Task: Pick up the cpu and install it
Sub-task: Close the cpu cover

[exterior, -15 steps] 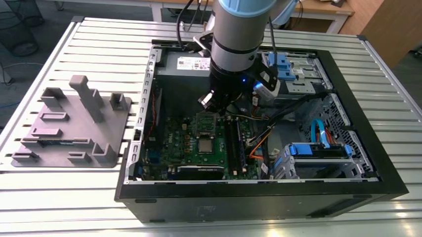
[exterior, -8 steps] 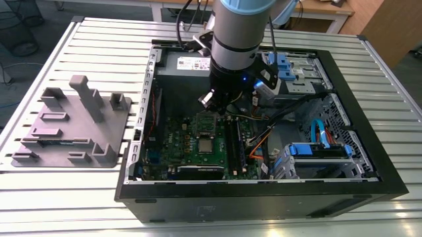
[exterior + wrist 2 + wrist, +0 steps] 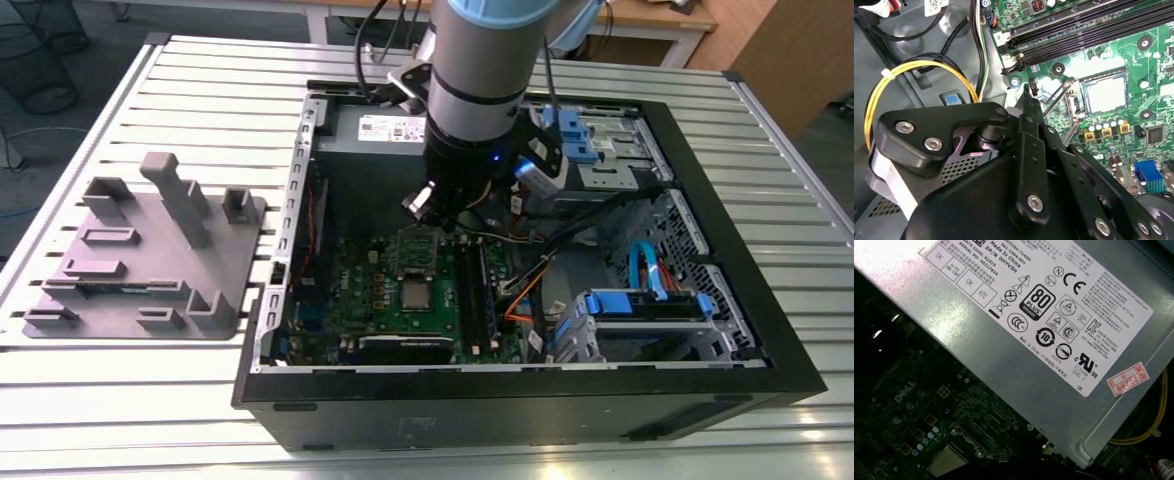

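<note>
The cpu (image 3: 418,295) is a small silvery square lying flat in its socket on the green motherboard (image 3: 360,300) inside the open computer case. In the second wrist view the cpu (image 3: 1105,94) sits inside the socket's dark surround, and its corner (image 3: 946,461) also shows in the first wrist view. The socket's metal frame (image 3: 420,243) stands hinged open beside it, with its wire lever (image 3: 1054,97) raised. My gripper (image 3: 424,203) hangs above the board just behind the socket. Its black fingers (image 3: 1027,92) meet at a narrow tip close to the lever, shut with nothing between them.
A grey power supply (image 3: 1029,330) fills the case's back wall (image 3: 380,130). Black memory slots (image 3: 1079,30) run beside the socket. Blue drive cages (image 3: 641,305) and cables crowd the exterior view's right. A grey plastic fixture (image 3: 147,255) lies on the slatted table outside the case.
</note>
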You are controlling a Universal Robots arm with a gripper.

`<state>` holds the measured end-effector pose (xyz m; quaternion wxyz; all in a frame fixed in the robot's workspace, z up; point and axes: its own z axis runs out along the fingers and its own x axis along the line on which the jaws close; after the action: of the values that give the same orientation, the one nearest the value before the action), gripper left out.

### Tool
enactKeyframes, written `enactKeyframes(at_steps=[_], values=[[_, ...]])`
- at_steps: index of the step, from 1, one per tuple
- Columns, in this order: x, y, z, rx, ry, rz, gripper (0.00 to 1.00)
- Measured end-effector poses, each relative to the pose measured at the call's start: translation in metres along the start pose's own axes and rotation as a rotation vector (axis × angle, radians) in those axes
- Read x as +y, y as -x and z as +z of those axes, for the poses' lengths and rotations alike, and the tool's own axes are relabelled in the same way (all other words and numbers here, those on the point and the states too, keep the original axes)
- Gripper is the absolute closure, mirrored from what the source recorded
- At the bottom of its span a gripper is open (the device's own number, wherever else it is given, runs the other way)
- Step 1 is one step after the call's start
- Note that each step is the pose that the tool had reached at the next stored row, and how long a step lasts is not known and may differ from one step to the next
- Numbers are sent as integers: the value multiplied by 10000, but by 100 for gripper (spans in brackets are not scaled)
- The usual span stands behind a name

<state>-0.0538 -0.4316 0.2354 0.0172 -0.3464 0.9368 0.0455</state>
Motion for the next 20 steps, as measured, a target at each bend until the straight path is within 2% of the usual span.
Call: enactKeyframes(at_steps=[8, 20], values=[[2, 2, -24, 35, 31, -486, 89], [3, 3, -65, 69, 61, -952, 89]])
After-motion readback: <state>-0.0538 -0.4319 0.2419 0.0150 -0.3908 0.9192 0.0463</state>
